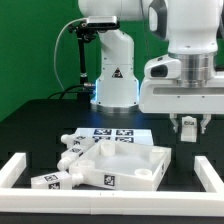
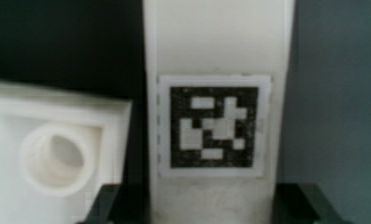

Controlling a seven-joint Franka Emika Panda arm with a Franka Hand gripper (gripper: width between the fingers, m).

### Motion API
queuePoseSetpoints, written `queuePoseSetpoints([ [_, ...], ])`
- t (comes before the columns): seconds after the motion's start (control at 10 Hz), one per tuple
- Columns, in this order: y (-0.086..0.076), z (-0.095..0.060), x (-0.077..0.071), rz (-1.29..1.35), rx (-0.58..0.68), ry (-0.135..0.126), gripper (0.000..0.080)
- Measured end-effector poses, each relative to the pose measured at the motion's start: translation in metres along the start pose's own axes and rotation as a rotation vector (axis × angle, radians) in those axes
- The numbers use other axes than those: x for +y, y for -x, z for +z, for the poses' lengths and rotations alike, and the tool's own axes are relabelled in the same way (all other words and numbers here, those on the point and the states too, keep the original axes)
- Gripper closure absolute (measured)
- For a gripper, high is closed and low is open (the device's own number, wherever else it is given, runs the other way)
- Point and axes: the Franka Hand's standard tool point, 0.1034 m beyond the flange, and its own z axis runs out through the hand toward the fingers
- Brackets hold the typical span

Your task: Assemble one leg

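My gripper (image 1: 188,132) hangs above the table just past the large white panel (image 1: 125,165) on the exterior view's right. It is shut on a leg (image 2: 217,90), a white square post with a black-and-white tag, held upright between the two fingers (image 2: 107,205). In the exterior view only a bit of this leg (image 1: 188,124) shows between the fingers. In the wrist view the panel's corner with a round hole (image 2: 54,155) lies beside the held leg. Other legs (image 1: 72,150) lie loose at the panel's other side.
The marker board (image 1: 112,132) lies behind the panel, in front of the robot base (image 1: 115,80). White border bars stand at the exterior view's left (image 1: 18,168), right (image 1: 210,172) and along the front. Another leg (image 1: 50,181) lies near the front left.
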Motion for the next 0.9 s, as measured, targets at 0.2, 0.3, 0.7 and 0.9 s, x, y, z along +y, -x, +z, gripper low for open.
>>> queuePoseSetpoints([
  [0.2, 0.000, 0.001, 0.001, 0.002, -0.001, 0.001, 0.0514],
  [0.3, 0.001, 0.002, 0.000, -0.001, 0.007, -0.001, 0.0514],
  [0.7, 0.080, 0.042, 0.034, -0.085, 0.102, 0.000, 0.0514],
  [0.9, 0.093, 0.065, 0.042, -0.083, 0.098, 0.003, 0.0514],
])
